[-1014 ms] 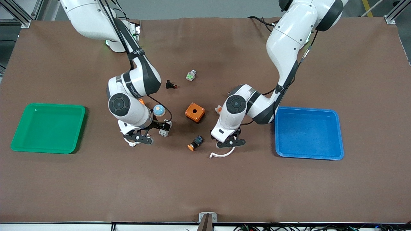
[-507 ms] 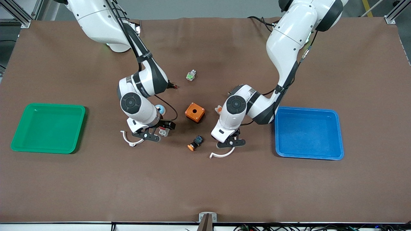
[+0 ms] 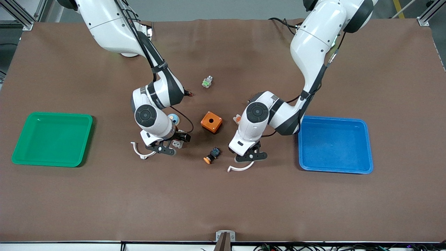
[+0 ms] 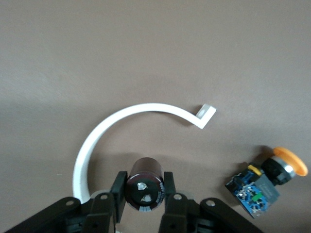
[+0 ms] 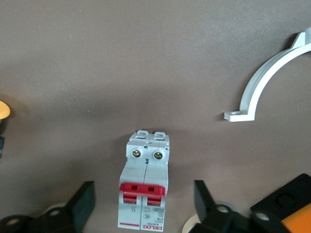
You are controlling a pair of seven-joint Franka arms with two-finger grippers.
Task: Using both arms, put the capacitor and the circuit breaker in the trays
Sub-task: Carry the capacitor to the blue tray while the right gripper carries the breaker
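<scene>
Clamping: left gripper point(image 4: 144, 187) now pinches capacitor point(image 4: 144, 183) | right gripper point(image 5: 144, 199) (spread) shifted astride circuit breaker point(image 5: 144, 184)

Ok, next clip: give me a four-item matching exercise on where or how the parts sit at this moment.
Things:
1. small dark cylindrical capacitor with a silvery end
2. white-grey rectangular circuit breaker with red levers
3. orange square box
4. green plastic tray

States:
A. at the right arm's end of the table
B. lying between the spread fingers of the open right claw, untouched
C. clamped in the shut left claw
D. round hole in its top face

Pairs: 1-C, 2-B, 3-D, 4-A
</scene>
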